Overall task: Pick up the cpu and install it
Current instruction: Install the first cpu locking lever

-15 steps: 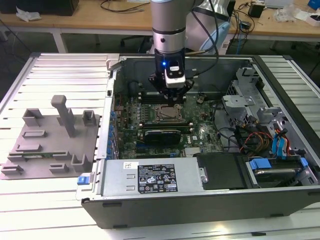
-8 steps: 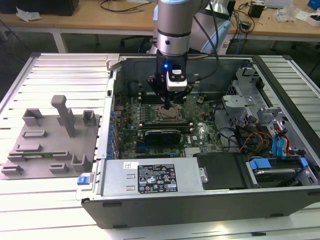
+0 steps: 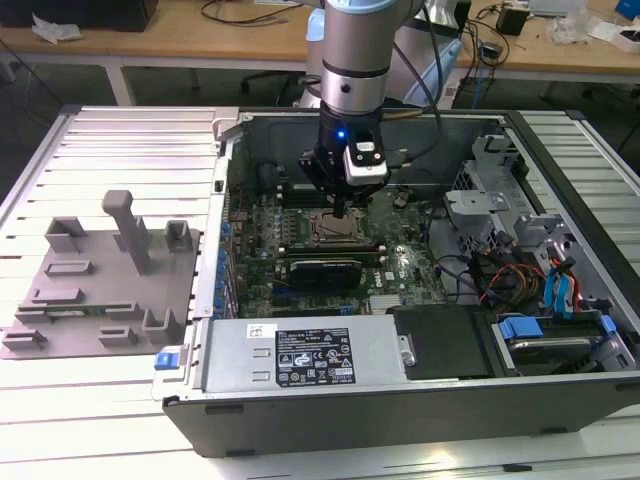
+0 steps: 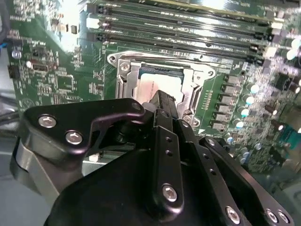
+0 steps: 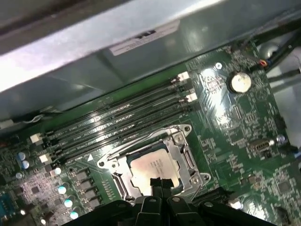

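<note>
The cpu (image 5: 151, 168) is a pale silver square lying flat inside the metal-framed socket (image 5: 186, 155) on the green motherboard. In the second wrist view the cpu (image 4: 149, 86) shows just past my fingertips, within the socket frame (image 4: 200, 77). My gripper (image 5: 160, 181) hangs directly over the chip, its two black fingers pressed together with nothing between them. In the exterior view the gripper (image 3: 343, 209) points straight down at the socket (image 3: 335, 229) in the middle of the open computer case.
Several memory slots (image 5: 122, 125) run beside the socket. A long black card (image 3: 325, 271) lies below it in the exterior view, then the power supply (image 3: 300, 356). A grey fixture plate (image 3: 100, 290) with posts sits at the exterior view's left. Cables and drive bays (image 3: 530, 290) crowd the right.
</note>
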Controlling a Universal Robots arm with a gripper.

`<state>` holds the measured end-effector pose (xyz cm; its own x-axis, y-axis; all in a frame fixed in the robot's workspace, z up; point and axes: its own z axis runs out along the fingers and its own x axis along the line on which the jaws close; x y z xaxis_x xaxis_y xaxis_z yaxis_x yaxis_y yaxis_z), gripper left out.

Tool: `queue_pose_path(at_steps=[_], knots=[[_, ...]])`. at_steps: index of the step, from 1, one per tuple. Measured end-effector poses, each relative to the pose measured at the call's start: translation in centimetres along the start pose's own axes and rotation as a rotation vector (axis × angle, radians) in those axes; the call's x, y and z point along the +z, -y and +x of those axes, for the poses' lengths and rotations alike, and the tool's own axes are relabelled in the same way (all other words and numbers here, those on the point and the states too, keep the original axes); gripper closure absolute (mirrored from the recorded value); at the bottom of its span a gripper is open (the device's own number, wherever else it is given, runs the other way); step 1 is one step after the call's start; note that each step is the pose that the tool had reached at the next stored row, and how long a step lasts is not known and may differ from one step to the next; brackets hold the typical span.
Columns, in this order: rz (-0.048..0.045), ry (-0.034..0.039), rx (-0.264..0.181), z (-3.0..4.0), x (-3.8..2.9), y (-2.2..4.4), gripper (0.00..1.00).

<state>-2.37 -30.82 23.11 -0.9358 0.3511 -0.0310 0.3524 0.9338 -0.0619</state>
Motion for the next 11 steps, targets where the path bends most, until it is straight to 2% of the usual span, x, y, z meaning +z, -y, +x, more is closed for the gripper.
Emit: queue_pose_path(at_steps=[1, 3, 6, 7, 11], knots=[[-0.001, 0.0021, -0.034, 0.0, 0.03, 0.0, 0.89], [-0.0024, 0.0045, -0.072, 0.0, 0.06, -0.01, 0.89], [-0.0047, 0.0091, -0.147, 0.0, 0.11, -0.01, 0.89], [-0.0059, 0.0114, -0.184, 0.0, 0.14, -0.01, 0.89], [-0.0087, 0.017, -0.274, 0.01, 0.21, -0.02, 0.89]])
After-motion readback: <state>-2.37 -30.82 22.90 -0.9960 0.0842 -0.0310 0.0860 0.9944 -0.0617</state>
